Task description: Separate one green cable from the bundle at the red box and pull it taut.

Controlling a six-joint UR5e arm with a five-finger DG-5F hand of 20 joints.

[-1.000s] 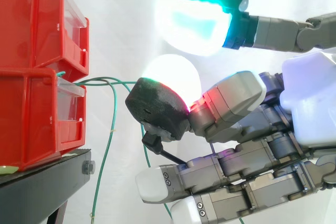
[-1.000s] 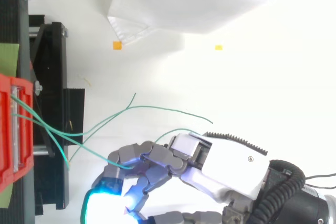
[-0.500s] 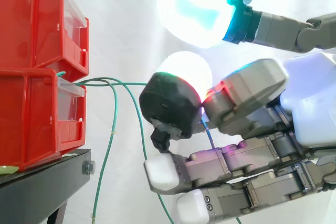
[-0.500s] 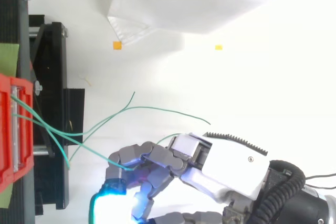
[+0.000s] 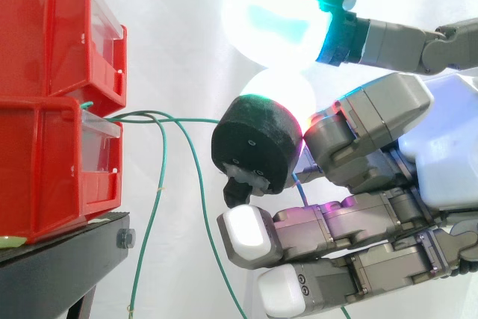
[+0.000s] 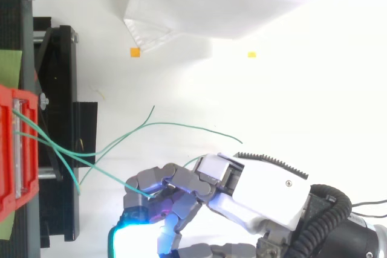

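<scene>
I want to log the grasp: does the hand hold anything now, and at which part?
One green cable, pinched mid-length between the hand's curled fingers, out from the red bin.

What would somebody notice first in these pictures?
Probably the big robot hand on the right of the side view, with its top pad glowing bright white and cyan. Next come the red bins stacked at the left, and a thin green cable running from them straight into the curled fingers.
</scene>
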